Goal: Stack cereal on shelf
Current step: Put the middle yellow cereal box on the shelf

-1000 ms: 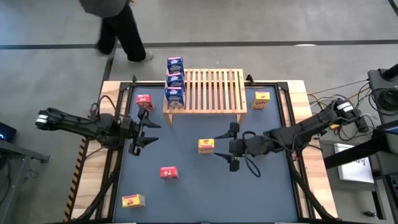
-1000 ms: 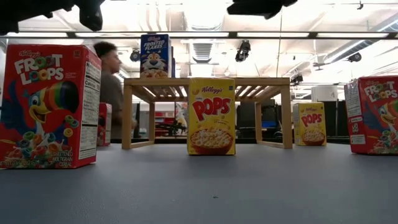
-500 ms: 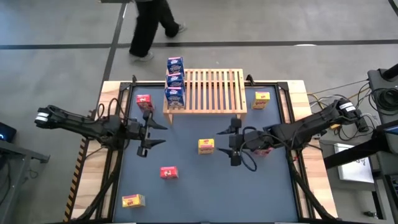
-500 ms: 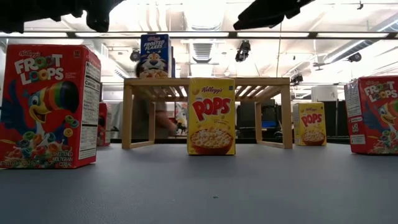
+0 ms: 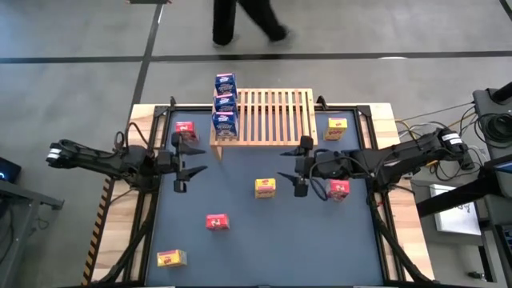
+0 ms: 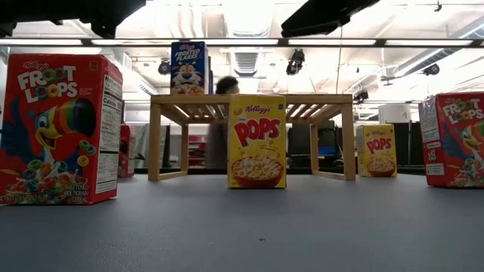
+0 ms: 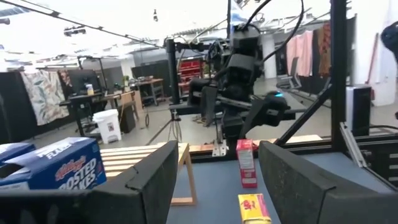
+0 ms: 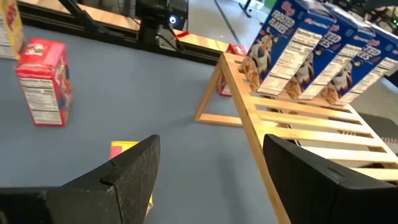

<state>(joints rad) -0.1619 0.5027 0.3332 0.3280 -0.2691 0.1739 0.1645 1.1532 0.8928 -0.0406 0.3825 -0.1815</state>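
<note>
1. My left gripper [image 5: 182, 166] hangs above the mat near its left edge, jaws apart and holding nothing. A red box [image 5: 185, 130] stands just beyond it, beside the shelf's left leg. This arm looks to be waiting.

2. Two more boxes stand on the left half of the mat, nearer the front: a red one [image 5: 217, 222] and, close to the front left corner, a yellow one [image 5: 171, 258].

3. The shelf [image 5: 276, 118] stands at the back of the mat. Three blue boxes [image 5: 225, 104] stand in a row along its left end; the rest of the slats are bare. I judge that one colour is placed and six boxes remain on the mat.

4. A yellow box [image 5: 265, 187] stands upright in front of the shelf, near the mat's centre. In the right wrist view only a corner of it shows between my fingers, so how well I am lined up is uncertain.

5. My right gripper [image 5: 302, 169] hovers above the mat just right of that box, jaws spread and empty, pointing toward it. I judge the step in hand to be the approach to this box.

6. The next move calls for lowering, bringing the jaws round the box's narrow sides, closing, then lifting it to the bare slats beside the blue row.

7. Further right a red box [image 5: 338, 189] stands by my right arm, and another yellow box [image 5: 337, 127] beside the shelf's right end.
</note>
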